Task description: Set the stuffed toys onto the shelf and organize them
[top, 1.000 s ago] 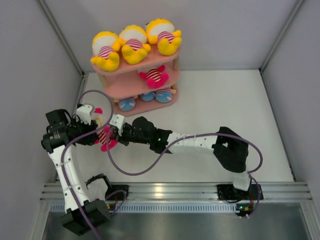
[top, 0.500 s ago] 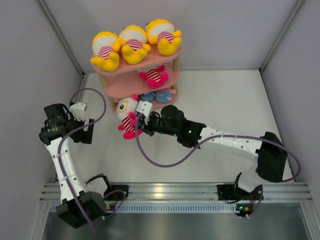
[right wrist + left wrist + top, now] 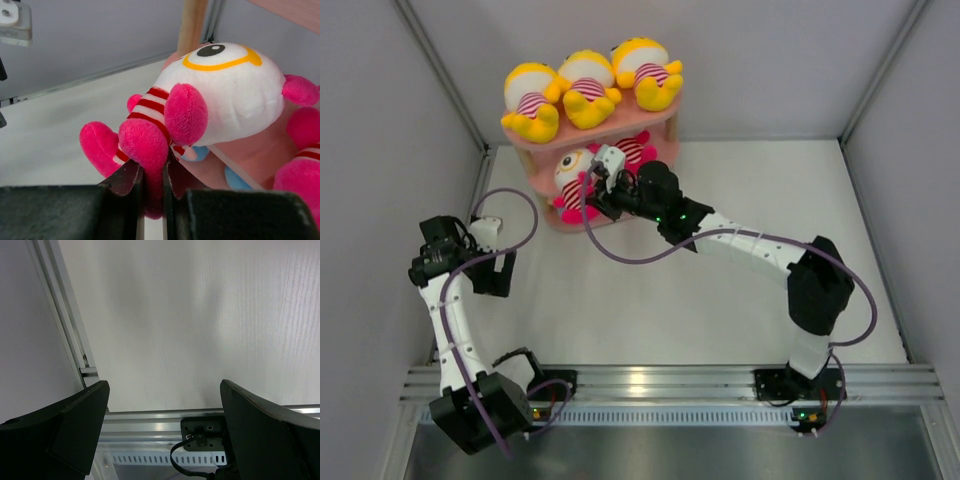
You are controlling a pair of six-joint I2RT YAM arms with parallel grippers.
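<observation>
**A:** Going by the top view, how far along is this?

**B:** Nearly done, I'd say. Three yellow toys (image 3: 585,88) sit in a row on the top board of the shelf (image 3: 545,180), upper left of frame. One pink toy (image 3: 638,148) lies on the middle board. The blue toys (image 3: 234,176) peek out from the bottom tier in the right wrist view.

**A:** And the one in hand?

**B:** It's a white-faced toy (image 3: 220,95) with pink limbs and a striped shirt. The right gripper (image 3: 152,175) is clamped on one pink leg, fingers pinched tight. The toy is at the left end of the middle board, just beside the other pink one. Can't tell if it's resting on the board or hanging over it.

**A:** Left arm?

**B:** The left gripper (image 3: 165,400) is spread wide and holds nothing. It's at the lower left of the top view, well apart from the shelf.

**A:** What's left?

**B:** Set it down, let go, back out. No other loose toy shows, so this is likely the last one. It may need straightening to match the row.
</observation>
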